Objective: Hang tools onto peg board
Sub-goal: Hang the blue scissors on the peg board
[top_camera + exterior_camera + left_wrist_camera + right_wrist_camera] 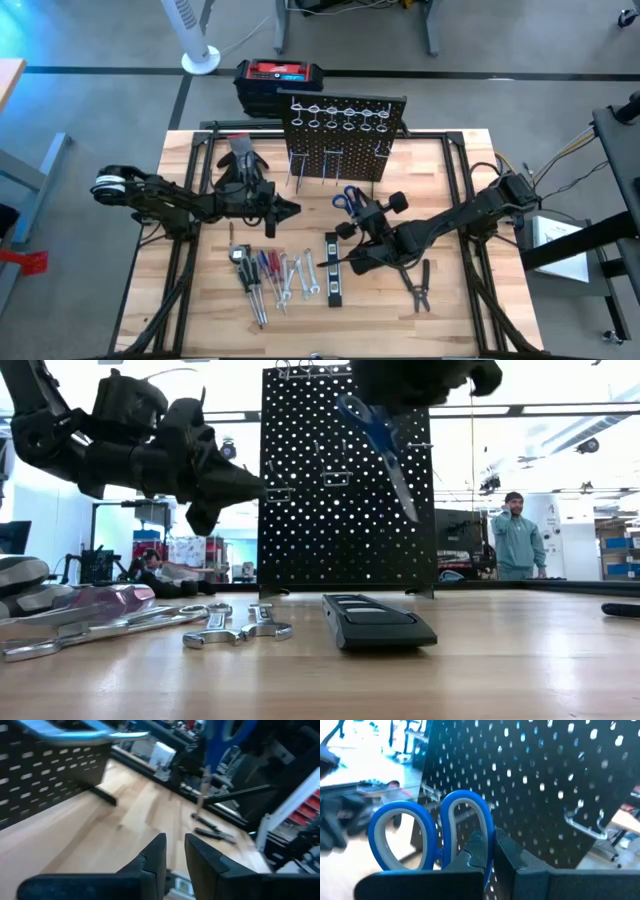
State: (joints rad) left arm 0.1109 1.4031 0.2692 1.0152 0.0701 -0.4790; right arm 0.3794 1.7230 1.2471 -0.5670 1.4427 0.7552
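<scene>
gripping blue scissors (432, 835), right tool (487, 851) clamped tight; left tool (175, 852) slightly parted, empty.

The bench (450, 300) is evenly lit from overhead in the high view, with only soft shadows thrown under the arms. A cyan glow is seen in that picture's upper left corner. In the low view the room is strongly backlit, so the peg board (345, 480) and both arms are pretty much reduced to silhouettes. Heavy motion blur is seen in the left wrist view. The background is rendered soft and smeared in the right wrist view.
</scene>
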